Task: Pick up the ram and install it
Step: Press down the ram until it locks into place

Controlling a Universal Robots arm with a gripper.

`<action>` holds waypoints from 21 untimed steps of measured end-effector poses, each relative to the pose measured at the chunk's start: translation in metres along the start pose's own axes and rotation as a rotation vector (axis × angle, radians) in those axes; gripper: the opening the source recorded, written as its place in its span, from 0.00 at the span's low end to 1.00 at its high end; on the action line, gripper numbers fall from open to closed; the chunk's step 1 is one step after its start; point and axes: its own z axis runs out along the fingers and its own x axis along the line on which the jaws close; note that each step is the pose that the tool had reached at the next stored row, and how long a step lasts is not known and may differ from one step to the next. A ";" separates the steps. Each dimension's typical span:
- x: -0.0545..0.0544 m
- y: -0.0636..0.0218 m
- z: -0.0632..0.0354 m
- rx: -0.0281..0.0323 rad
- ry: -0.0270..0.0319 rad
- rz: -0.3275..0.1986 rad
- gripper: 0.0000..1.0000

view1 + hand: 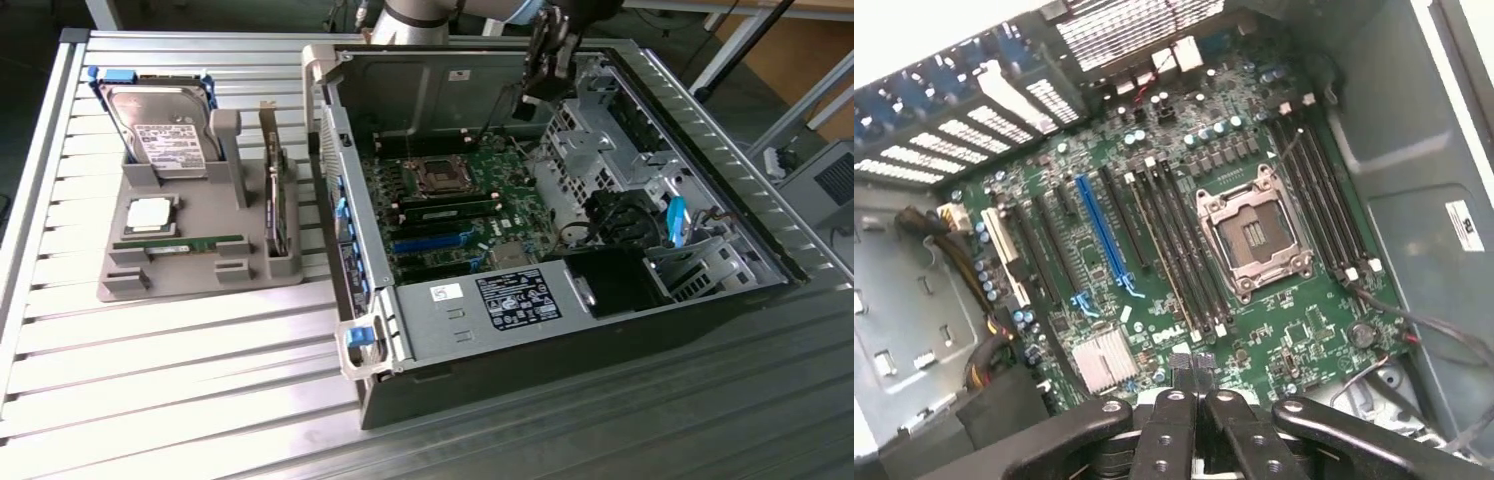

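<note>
Overhead, the gripper [1194,400] has its black fingers [1172,425] clenched together with nothing between them, hanging above the motherboard [1154,250] inside the open computer case [350,150]. Below lie the empty processor socket [1254,235] and rows of memory slots [1179,245]. Well apart, the ram [180,243] lies flat in a groove of the grey parts holder [200,275], beside the hard drive [167,135], likely kept there for easy picking
</note>
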 end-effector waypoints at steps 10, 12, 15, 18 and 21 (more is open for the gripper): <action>0.000 -0.0001 0.0053 -0.0060 -0.0060 0.246 0.09; 0.000 -0.0001 0.0063 -0.0073 -0.0072 0.299 0.09; 0.000 -0.0002 0.0077 -0.0090 -0.0089 0.369 0.09; 0.000 -0.0002 0.0090 -0.0107 -0.0106 0.438 0.09; 0.000 -0.0003 0.0103 -0.0123 -0.0122 0.504 0.09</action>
